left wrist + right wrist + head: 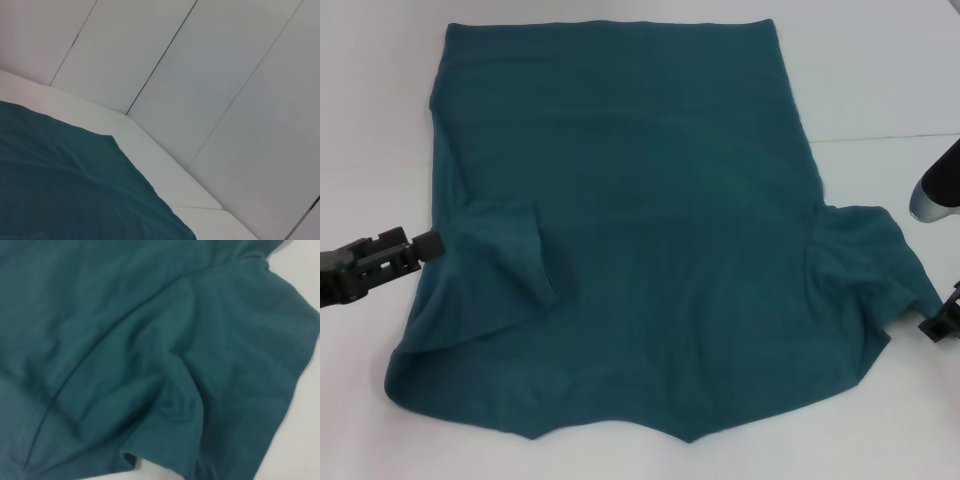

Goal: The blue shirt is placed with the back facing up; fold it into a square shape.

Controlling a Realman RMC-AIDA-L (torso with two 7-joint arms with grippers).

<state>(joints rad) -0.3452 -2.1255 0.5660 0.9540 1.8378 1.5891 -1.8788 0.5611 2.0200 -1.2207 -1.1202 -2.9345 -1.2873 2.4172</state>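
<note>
While level, left tool (428, 243) beside blue shirt (650, 230).

Head camera looks down from above over the whole blue shirt (640, 230); both wrist cameras sit close (sharing its cloth).

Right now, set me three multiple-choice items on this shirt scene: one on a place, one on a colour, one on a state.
1. Where is the left gripper?
A. At the shirt's left edge
B. Over the shirt's middle
C. Beyond the far hem

2. What colour is the blue shirt?
A. Bright red
B. Dark teal-blue
C. Yellow

3. How does the left sleeve lie?
A. Spread outward on the table
B. Cut off
C. Folded in over the body

Answers: 1 A, its black tip meets the left edge; 2 B, plain teal fabric throughout; 3 C, it overlaps the body, while the right sleeve spreads out near the right gripper.
</note>
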